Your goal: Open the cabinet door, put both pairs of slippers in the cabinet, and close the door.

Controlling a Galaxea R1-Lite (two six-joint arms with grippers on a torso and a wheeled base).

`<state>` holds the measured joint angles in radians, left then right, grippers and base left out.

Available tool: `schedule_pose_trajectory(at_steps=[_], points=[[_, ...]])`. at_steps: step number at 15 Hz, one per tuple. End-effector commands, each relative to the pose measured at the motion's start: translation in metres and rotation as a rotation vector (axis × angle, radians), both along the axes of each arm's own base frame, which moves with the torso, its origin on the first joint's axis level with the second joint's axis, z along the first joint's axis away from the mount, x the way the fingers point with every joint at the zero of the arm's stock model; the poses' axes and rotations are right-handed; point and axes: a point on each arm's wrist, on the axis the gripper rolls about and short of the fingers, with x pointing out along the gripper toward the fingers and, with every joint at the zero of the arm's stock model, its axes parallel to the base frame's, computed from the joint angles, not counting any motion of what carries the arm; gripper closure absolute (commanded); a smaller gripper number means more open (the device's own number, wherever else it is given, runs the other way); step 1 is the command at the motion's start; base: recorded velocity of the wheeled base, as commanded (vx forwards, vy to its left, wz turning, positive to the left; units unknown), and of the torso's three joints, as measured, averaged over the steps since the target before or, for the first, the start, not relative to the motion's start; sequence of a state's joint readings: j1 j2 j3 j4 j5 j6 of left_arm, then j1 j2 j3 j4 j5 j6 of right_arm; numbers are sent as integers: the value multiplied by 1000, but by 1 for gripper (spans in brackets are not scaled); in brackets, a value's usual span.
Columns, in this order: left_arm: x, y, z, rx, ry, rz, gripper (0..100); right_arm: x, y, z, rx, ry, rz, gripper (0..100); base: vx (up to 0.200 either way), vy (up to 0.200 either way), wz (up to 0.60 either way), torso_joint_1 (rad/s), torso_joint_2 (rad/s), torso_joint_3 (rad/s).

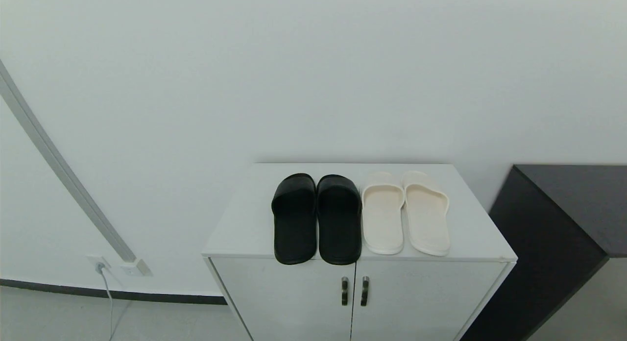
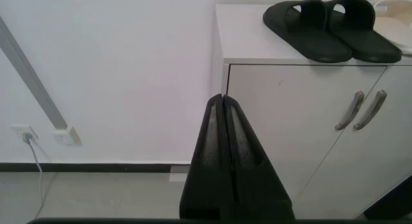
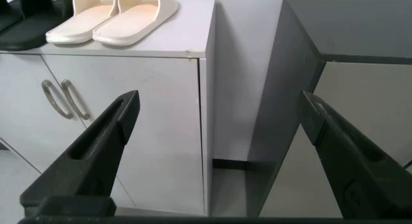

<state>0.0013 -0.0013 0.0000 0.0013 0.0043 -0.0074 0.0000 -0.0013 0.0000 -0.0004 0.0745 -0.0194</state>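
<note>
Sitting atop cabinet [image 2: 283,127], black slippers [image 2: 312,34] lie beyond left hand [image 2: 223,99].

We see cabinet [image 1: 289,302] with both doors closed, so inside hidden; lower part cut off by head view's bottom edge. In left wrist view we get just sliver of cream slippers [image 2: 394,6] on cabinet top, rest cut off. In right wrist view black slippers [image 3: 18,28] on cabinet top mostly cut off, cream pair's toe ends cut too. Right of cabinet, dark furniture [image 1: 548,243] runs out of frame. Left of cabinet, cable [image 1: 110,306] leaves frame; we cannot tell where it ends. Bases of left gripper [image 2: 223,97] and right gripper [image 3: 219,98] cut off
</note>
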Motion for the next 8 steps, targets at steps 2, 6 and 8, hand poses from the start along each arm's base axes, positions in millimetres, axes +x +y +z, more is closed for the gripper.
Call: schedule_pose_trajectory(at_steps=[2, 6, 8], points=[[0, 0, 0, 0, 2, 1, 100, 0, 0, 0, -1, 0, 4, 0, 0, 0, 0, 0, 0, 0], [0, 0, 0, 0, 2, -1, 100, 1, 0, 0, 1, 8, 7, 0, 0, 0, 0, 0, 0, 0], [0, 0, 0, 0, 2, -1, 100, 1, 0, 1, -4, 17, 8, 0, 0, 0, 0, 0, 0, 0]])
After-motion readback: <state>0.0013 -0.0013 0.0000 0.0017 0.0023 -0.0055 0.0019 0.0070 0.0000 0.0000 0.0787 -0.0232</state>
